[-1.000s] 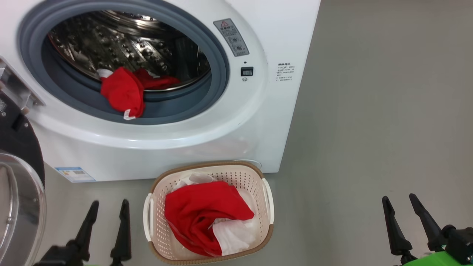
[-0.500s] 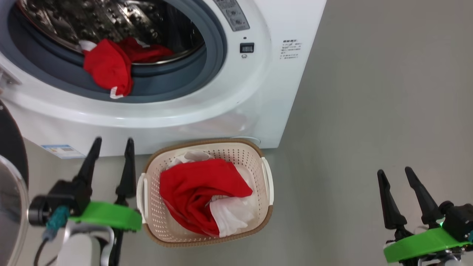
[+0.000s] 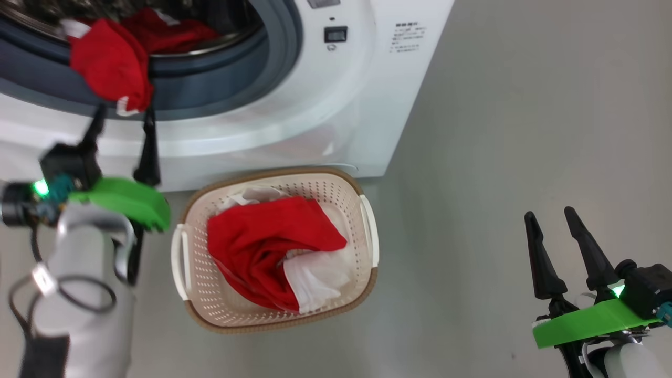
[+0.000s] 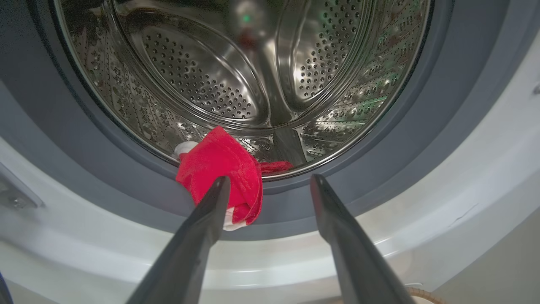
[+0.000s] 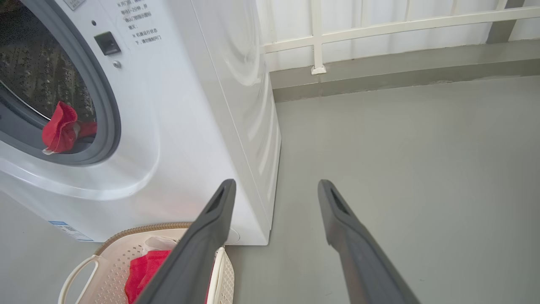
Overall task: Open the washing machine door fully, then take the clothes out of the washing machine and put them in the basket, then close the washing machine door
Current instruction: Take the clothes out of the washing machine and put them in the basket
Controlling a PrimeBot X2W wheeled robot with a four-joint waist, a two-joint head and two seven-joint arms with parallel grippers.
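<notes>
- Two red garments make up the clothes here: one (image 3: 110,63) (image 4: 219,164) (image 5: 59,128) hangs over the lower edge of the drum (image 4: 202,84) opening, draped down onto the grey rubber ring (image 3: 236,89) (image 4: 63,147) with a bit of white trim at its lowest end. A further fold of red lies behind it inside the drum.
- The other garment (image 3: 262,236) sits bunched in the basket (image 3: 195,283) (image 5: 109,270), red on top with white fabric showing at its far and near edges.
- The basket stands on the grey floor (image 3: 525,131), its far rim just beside the bottom edge of the washing machine (image 3: 341,105) (image 5: 190,105), near that front's right corner.
- The left gripper (image 3: 124,114) (image 4: 271,179) is raised in front of the machine's opening, fingers spread apart and pointing at the ring just below the hanging garment. In the left wrist view one finger overlaps the cloth's lower edge; whether it touches cannot be told. Nothing is clamped between the fingers.
- The right gripper (image 3: 549,213) (image 5: 276,182) hangs over bare floor, well apart from the basket and to its right, fingers also spread wide and holding nothing.
- A white railing (image 5: 316,38) runs along the wall beyond the machine's side.
</notes>
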